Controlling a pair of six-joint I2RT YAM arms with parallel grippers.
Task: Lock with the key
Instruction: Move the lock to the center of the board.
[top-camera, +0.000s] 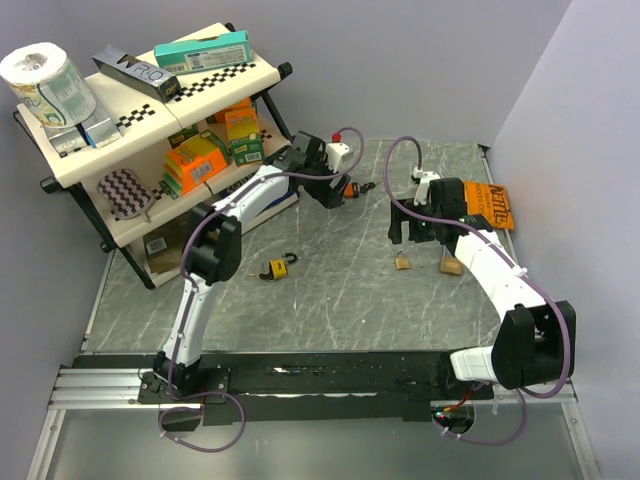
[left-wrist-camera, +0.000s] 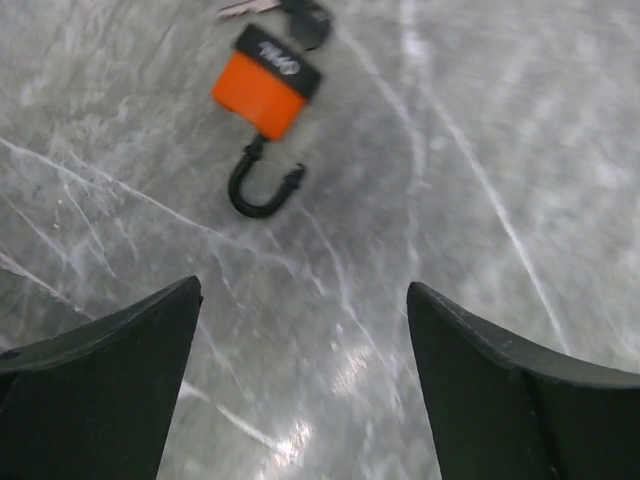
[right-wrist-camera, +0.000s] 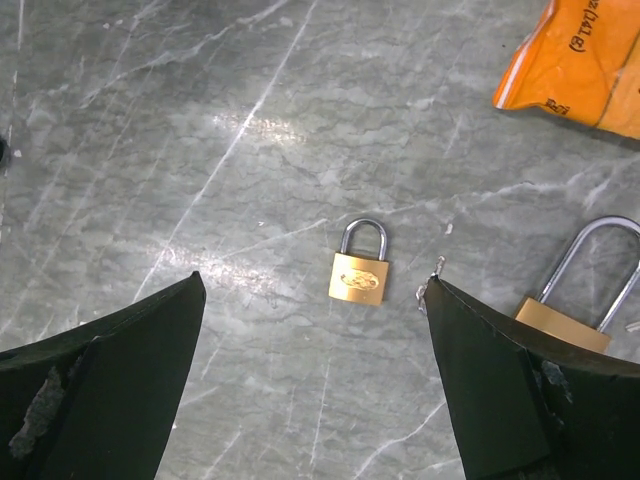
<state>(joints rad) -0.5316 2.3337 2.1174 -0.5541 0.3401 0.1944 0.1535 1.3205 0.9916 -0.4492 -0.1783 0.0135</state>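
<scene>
An orange padlock (left-wrist-camera: 262, 92) with a black top lies on the marble table, its black shackle (left-wrist-camera: 262, 192) swung open. A black-headed key (left-wrist-camera: 300, 18) lies just beyond it at the top edge of the left wrist view. My left gripper (left-wrist-camera: 305, 300) hovers short of the padlock, open and empty. In the top view the same padlock (top-camera: 350, 188) and key (top-camera: 368, 186) sit beside the left gripper (top-camera: 332, 196). My right gripper (right-wrist-camera: 315, 290) is open above a small brass padlock (right-wrist-camera: 360, 273), whose shackle is closed. A larger brass padlock (right-wrist-camera: 572, 318) is partly hidden behind its right finger.
A yellow and black padlock (top-camera: 276, 268) lies mid-table. An orange packet (top-camera: 499, 205) lies at the right, close to the wall. A three-tier shelf rack (top-camera: 150, 140) loaded with boxes and a paper roll stands at the back left, close to the left arm.
</scene>
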